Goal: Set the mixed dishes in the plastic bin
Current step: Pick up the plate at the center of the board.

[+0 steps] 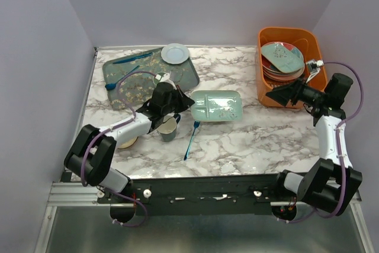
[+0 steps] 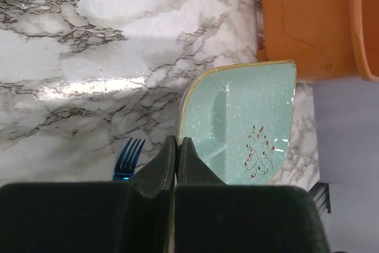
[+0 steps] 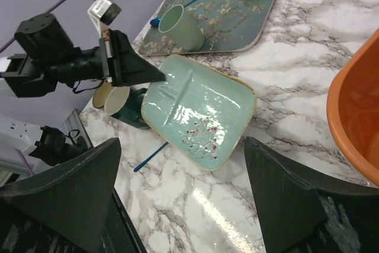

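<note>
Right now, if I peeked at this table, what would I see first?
Probably the bright orange bin at the table's far right, with plates stacked inside. Next comes the pale-green dish in the middle, its edge pinched by the left jaws. A blue fork lies beside it.

The left arm reaches forward with its elbow bent low and the forearm stretched out. The left gripper (image 1: 188,102) has its jaws pressed together, pinching the rim of the pale-green dish (image 2: 249,122) between the fingertips. The right arm stands folded upright, and the right gripper (image 1: 279,95) points inward, jaws spread wide apart.
</note>
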Available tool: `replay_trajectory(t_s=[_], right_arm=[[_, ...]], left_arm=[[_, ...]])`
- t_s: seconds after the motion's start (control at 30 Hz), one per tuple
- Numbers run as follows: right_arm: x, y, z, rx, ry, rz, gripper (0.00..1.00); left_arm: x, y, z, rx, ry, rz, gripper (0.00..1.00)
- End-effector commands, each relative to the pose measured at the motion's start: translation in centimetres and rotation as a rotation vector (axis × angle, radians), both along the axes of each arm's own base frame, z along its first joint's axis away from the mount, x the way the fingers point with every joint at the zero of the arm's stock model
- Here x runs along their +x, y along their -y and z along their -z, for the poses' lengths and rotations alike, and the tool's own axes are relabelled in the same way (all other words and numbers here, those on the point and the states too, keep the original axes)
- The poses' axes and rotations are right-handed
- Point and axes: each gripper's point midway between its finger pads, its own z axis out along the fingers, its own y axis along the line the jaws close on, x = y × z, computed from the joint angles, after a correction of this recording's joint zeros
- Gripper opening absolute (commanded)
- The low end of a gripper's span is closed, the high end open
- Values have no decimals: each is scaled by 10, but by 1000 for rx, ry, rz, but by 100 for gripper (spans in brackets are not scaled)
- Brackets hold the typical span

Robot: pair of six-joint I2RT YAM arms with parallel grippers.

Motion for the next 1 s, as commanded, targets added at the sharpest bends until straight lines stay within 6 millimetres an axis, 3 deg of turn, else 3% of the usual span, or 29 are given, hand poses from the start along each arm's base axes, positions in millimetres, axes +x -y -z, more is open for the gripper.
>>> replay_trajectory(t_s=[0.0, 0.43, 0.73, 0.93, 0.97], right_arm=[[5, -4, 10, -27, -68, 10, 92], [14, -37, 57, -79, -241, -61, 91], [14, -46, 70, -73, -297, -84, 84], [15, -52, 78, -56, -344, -105, 70], [15, -52, 78, -52, -348, -109, 64]], left_arm=[[-9, 17, -90, -259, 179, 44, 0], [-29, 37, -126, -327, 236, 77, 0], [-32, 49, -136, -349, 252, 99, 0], [-34, 55, -141, -356, 259, 110, 0], [-34, 55, -142, -357, 260, 110, 0]])
